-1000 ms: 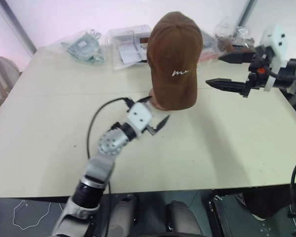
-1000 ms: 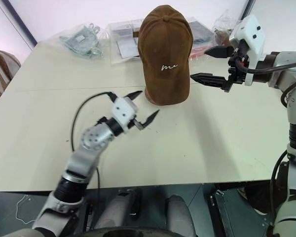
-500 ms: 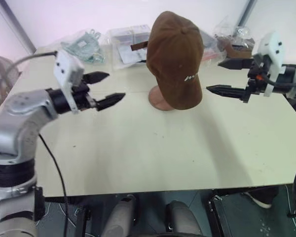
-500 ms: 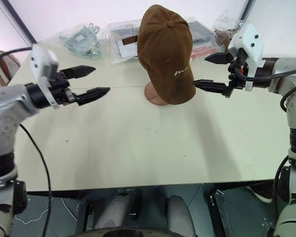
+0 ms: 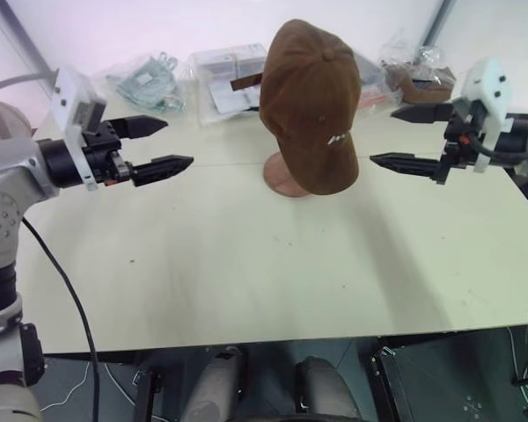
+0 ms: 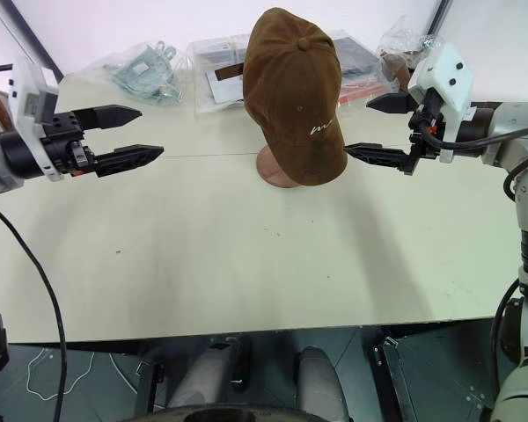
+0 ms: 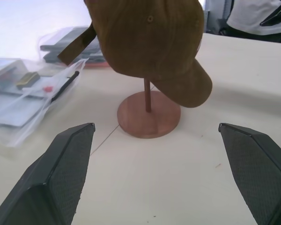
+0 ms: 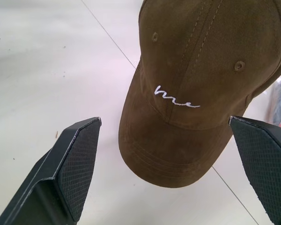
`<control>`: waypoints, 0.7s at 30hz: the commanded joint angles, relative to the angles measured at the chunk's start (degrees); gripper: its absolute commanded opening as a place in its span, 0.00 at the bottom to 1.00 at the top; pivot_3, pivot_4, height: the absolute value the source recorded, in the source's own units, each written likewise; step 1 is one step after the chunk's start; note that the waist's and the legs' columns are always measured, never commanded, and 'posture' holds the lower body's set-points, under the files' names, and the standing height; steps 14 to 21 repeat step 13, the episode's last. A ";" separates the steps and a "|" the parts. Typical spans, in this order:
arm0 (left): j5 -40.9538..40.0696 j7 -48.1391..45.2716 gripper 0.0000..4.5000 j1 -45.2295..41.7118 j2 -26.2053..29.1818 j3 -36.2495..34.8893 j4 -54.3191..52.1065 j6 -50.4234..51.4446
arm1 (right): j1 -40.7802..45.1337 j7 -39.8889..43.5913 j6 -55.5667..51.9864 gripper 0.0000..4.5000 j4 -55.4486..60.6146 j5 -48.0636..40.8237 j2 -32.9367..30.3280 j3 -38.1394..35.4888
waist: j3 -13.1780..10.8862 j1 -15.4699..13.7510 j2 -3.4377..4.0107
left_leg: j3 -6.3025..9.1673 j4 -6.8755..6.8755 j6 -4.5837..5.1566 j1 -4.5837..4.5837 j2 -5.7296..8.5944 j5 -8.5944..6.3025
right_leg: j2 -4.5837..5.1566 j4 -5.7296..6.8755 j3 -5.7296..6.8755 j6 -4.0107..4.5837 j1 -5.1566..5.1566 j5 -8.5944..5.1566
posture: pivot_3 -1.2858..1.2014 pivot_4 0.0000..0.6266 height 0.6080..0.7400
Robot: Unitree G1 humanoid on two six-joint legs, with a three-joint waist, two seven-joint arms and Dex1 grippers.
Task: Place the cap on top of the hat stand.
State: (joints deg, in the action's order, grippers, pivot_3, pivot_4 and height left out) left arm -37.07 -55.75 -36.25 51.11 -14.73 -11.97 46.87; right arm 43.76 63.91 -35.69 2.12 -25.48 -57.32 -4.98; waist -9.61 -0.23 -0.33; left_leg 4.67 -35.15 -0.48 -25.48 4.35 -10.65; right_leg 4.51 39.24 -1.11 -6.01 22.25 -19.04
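Cap (image 5: pixel 311 101) sits on the hat stand (image 7: pixel 149 119), crown draped over the top, brim angled down toward the right claw's side; the stand's round base rests on the pale surface (image 5: pixel 246 264) near its far middle. We judge the cap light and soft, suede-like, likely to deform under a pinch and to shift or tip on the narrow stand if nudged; the stiffer curved brim looks to us the best place to take hold, or the crown's sides between two claws. Left claw (image 5: pixel 158 148) is spread wide, holding nothing, well apart from the cap on its left. Right claw (image 5: pixel 411 138) is likewise spread and empty, near the brim but not touching. Left wrist view gives the thin rod, which the head views hide, and the whole base under the cap, plus the back strap (image 7: pixel 75 44) hanging free. Right wrist view shows the white cursive embroidery (image 8: pixel 176 97) and brim stitching square on. Plastic-bagged clutter (image 5: pixel 150 81) lies beyond the stand.
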 commanded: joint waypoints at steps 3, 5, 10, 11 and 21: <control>-0.27 -0.63 0.99 -0.41 1.58 -1.09 0.06 -1.97 | 0.63 0.21 1.20 1.00 1.33 -0.08 -1.47 -2.14 | 0.00 0.03 0.00 | 0.00 0.00 0.00 0.00 0.00 0.00 | 0.00 0.00 0.00 0.00 0.00 0.00 | 0.52 0.24 1.00; -0.24 -0.75 0.99 -0.47 1.61 -0.98 0.29 -2.24 | 0.64 0.27 1.28 1.00 1.29 -0.10 -1.47 -2.13 | 0.00 0.04 0.00 | 0.00 0.00 0.00 0.00 0.00 0.00 | 0.00 0.00 0.00 0.00 0.00 0.00 | 0.52 0.24 1.00; 0.14 -1.07 0.99 -0.39 2.01 -0.68 0.75 -3.25 | 0.87 0.26 1.49 1.00 1.16 0.00 -1.41 -1.98 | 0.00 0.03 0.00 | 0.00 0.00 0.00 0.00 0.00 0.00 | 0.00 0.00 -0.01 0.00 0.00 0.00 | 0.52 0.24 1.00; 0.21 -1.17 0.99 -0.38 2.06 -0.63 0.79 -3.35 | 0.93 0.26 1.54 1.00 1.12 0.02 -1.40 -1.95 | 0.00 0.03 0.00 | 0.00 0.00 0.00 0.00 0.00 0.00 | 0.00 0.00 -0.01 0.00 0.00 0.00 | 0.52 0.24 1.00; 0.41 -1.33 0.99 -0.38 2.07 -0.58 1.05 -3.92 | 0.95 0.24 1.62 1.00 1.12 0.01 -1.41 -1.94 | 0.00 0.02 0.00 | 0.00 0.00 0.00 0.00 0.00 0.00 | 0.00 0.00 0.00 0.00 0.00 0.00 | 0.52 0.24 1.00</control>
